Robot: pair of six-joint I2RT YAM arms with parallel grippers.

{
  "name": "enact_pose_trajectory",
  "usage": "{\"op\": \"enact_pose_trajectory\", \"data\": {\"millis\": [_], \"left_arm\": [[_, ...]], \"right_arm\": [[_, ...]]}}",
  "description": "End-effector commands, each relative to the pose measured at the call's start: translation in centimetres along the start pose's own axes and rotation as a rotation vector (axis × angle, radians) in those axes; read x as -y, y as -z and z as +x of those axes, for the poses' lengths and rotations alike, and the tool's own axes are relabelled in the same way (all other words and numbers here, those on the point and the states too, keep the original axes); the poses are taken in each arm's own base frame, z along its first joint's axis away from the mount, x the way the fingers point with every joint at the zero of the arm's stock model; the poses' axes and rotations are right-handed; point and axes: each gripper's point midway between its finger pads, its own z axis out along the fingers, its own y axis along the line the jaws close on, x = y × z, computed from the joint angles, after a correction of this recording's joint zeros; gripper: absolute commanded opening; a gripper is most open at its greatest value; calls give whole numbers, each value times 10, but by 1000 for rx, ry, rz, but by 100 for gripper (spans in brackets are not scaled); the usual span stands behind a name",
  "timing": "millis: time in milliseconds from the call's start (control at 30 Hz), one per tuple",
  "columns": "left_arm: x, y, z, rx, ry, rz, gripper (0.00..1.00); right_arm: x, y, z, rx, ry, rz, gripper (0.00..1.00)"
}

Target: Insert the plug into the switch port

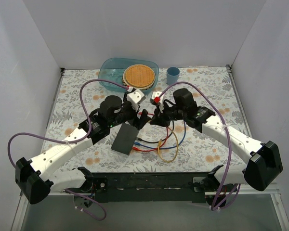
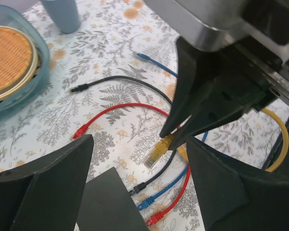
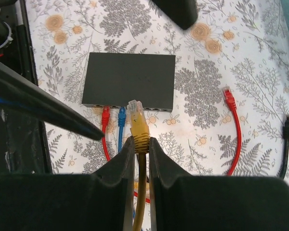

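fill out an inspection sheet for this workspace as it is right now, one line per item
surface: table covered by a floral cloth
job's things: switch lies flat, port edge facing the right hand; yellow plug is held in the air between the hands, well above the switch, not inserted
clutter: teal tub holding a woven disc; blue cup beside it
hands: left hand open and empty; right hand shut on the yellow plug
cables: red plug and blue plug at the switch's ports; loose red end and loose black end on the cloth; yellow cable looped
surroundings: white walls on three sides
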Motion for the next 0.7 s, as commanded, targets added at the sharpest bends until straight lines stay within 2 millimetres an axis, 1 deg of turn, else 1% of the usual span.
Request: {"op": "enact_pose_trajectory", "data": {"millis": [0,33,67,100,133,200,233,267,300,333,367,400,433,467,500,567,600,633,667], "left_arm": [[-33,12,-19,120,80,-215,83],[-37,12,-15,125,94,-242,87],[-41,12,-14,128,104,-263,92],[-49,14,-12,135,136,-317,98],[-53,15,-9,135,150,-344,98],[-61,13,4,116,198,-398,98],[-68,15,8,114,214,-442,98],[-71,14,18,98,231,-468,98],[-74,13,24,95,265,-489,98],[-78,13,29,90,283,-517,98],[-81,13,40,73,301,-534,98],[-83,12,44,70,320,-548,98],[-82,10,48,74,358,-539,98],[-87,11,53,72,382,-543,98],[-88,10,62,60,406,-539,98],[-94,10,70,61,477,-522,98],[-96,9,82,39,501,-518,98],[-99,9,85,40,522,-511,98],[-104,9,94,28,567,-504,98]], "right_arm": [[10,8,-13,70,3,99,1],[10,7,-8,68,-11,106,1],[11,8,-9,81,-9,113,1],[11,8,-8,85,-13,119,1],[12,7,-7,85,-28,129,1],[14,7,-2,90,-41,144,1],[15,6,1,90,-52,156,1],[15,5,3,103,-66,161,1],[15,5,9,95,-84,165,1],[17,5,5,120,-84,181,1],[18,5,2,146,-96,187,1],[17,3,12,137,-114,191,1],[19,2,10,163,-114,201,1],[18,2,12,171,-130,204,1],[16,0,22,164,-147,202,1],[17,-1,22,184,-135,206,1],[16,-2,23,193,-166,205,1],[17,-4,29,190,-171,206,1],[18,-6,33,183,-180,209,1]]}}
